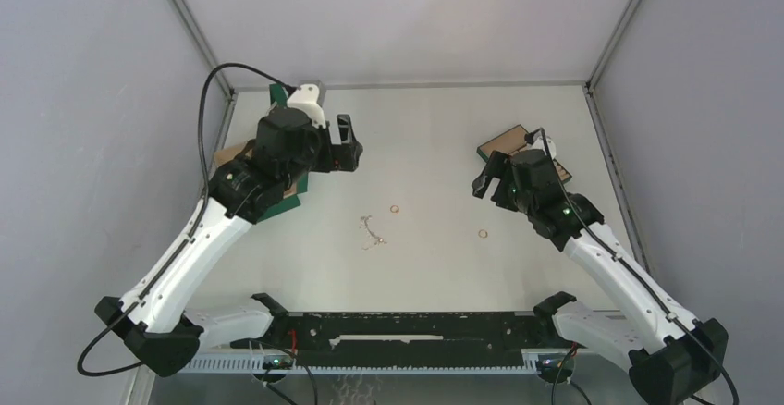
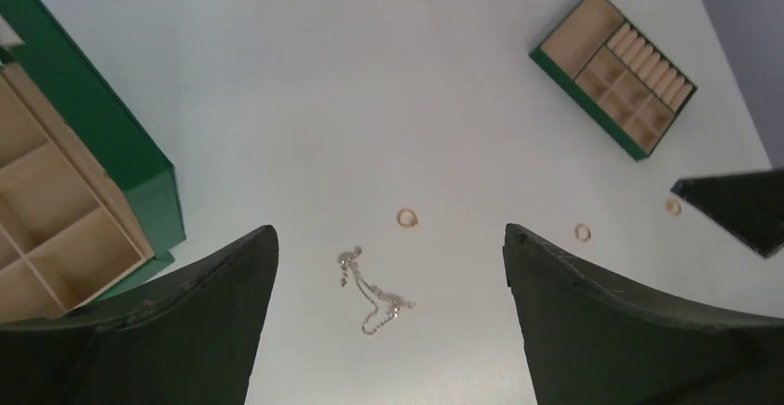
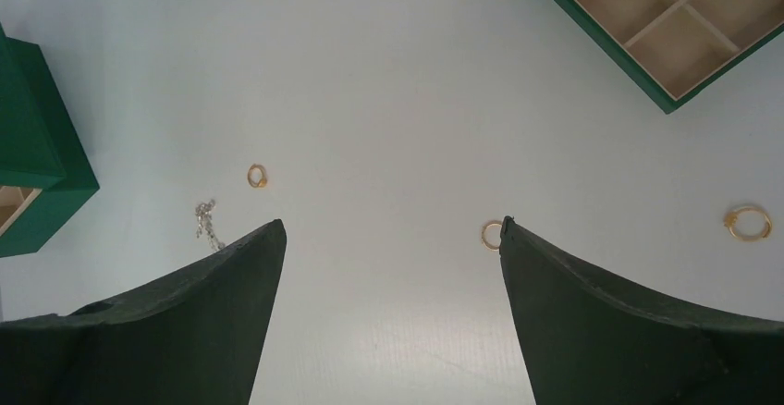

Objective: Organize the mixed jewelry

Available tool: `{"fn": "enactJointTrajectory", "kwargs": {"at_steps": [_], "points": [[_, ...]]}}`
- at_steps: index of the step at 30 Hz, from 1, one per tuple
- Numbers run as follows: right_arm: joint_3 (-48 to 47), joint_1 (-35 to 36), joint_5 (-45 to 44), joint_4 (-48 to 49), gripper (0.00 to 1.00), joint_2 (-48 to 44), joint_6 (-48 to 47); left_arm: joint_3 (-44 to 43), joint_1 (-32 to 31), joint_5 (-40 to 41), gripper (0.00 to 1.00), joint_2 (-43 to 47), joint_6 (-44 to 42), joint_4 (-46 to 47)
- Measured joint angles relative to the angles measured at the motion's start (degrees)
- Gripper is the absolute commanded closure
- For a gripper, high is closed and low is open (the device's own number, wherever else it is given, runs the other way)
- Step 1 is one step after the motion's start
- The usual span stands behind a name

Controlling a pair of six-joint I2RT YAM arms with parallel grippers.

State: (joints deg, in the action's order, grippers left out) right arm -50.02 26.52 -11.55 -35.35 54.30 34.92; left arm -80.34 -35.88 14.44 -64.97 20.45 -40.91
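The jewelry lies loose on the pale table. A fine pale chain (image 1: 372, 232) lies crumpled at centre, with a gold ring (image 1: 395, 209) just beyond it and a second gold ring (image 1: 483, 233) to the right. In the left wrist view I see the chain (image 2: 374, 294), both rings (image 2: 407, 217) (image 2: 581, 232) and a third ring (image 2: 673, 206). The right wrist view shows the chain (image 3: 207, 222) and three rings (image 3: 258, 176) (image 3: 491, 234) (image 3: 748, 222). My left gripper (image 1: 351, 143) (image 2: 388, 231) is open and empty, above the table. My right gripper (image 1: 485, 172) (image 3: 393, 222) is open and empty.
A dark green box with tan compartments (image 1: 283, 203) (image 2: 83, 192) sits at the left under my left arm. Another green box (image 1: 508, 139) (image 2: 613, 72) (image 3: 666, 17) sits at the right behind my right gripper. Grey walls close in the table.
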Motion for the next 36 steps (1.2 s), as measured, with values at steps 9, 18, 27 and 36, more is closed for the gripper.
{"fn": "enactJointTrajectory", "kwargs": {"at_steps": [9, 18, 27, 36], "points": [[-0.2, -0.5, 1.2, 1.3, 0.05, 4.2, 0.3, 8.0, -2.5, -6.7, 0.01, 1.8, -3.2, 0.0], [-0.2, -0.6, 1.6, 2.5, 0.05, 5.1, 0.6, 18.8, -5.5, 3.8, 0.00, 7.9, -3.4, -3.3], [-1.0, -0.6, 2.2, 2.9, 0.06, 6.4, 0.6, 28.8, 9.7, 6.7, 0.00, 17.0, 3.8, -6.0], [-2.1, -0.5, 2.2, 2.7, 0.05, 6.6, 0.6, 29.4, 31.8, 1.4, 0.06, 12.7, 9.4, -7.7]]}}
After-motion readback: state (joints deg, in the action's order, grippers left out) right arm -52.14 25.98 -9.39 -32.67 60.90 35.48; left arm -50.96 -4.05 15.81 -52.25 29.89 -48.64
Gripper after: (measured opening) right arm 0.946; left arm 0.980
